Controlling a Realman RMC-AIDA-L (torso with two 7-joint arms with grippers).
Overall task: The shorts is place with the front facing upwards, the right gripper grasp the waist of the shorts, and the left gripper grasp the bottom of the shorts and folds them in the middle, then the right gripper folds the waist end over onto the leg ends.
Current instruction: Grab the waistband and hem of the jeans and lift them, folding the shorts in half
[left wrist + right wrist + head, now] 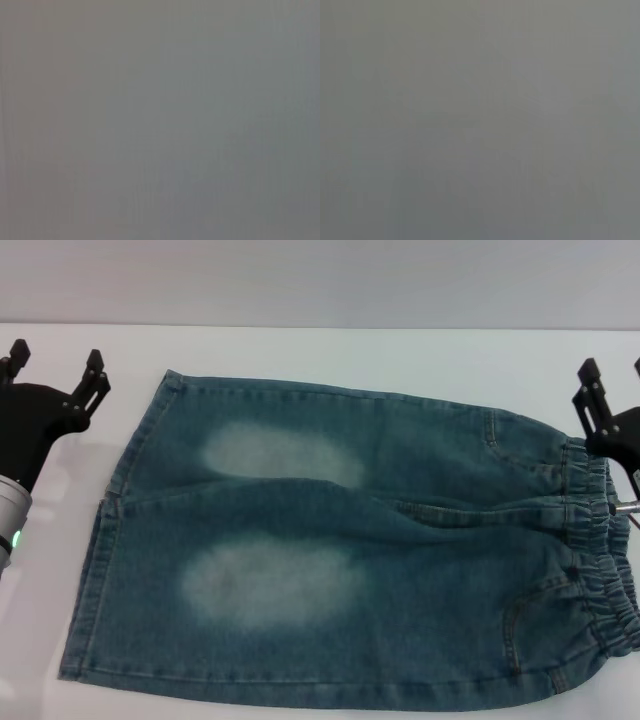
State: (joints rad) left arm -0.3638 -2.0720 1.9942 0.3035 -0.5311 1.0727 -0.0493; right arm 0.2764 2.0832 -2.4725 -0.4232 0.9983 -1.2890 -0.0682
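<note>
- While the long blue denim shorts lie spread flat and front-up on the white tabletop, the head view shows their gathered elastic waist toward the table's right edge and the straight stitched bottom of the two legs toward its left edge; two pale faded oval patches mark the legs.
- In the same view the left gripper, a black two-fingered claw on a silver-white wrist with a green glowing ring, sits near the far left corner of the tabletop, just beside the far end of the hem and apart from the cloth, its two fingers spread with nothing between them.
- The right gripper, a like black claw, stands at the right edge beside the far end of the waistband; one fingertip shows plainly and the other is cut by the frame, with a clear gap between them and no cloth held.
- The left wrist view shows only a blank grey field.
- The right wrist view shows the same blank grey, so neither adds anything about the claws.
</note>
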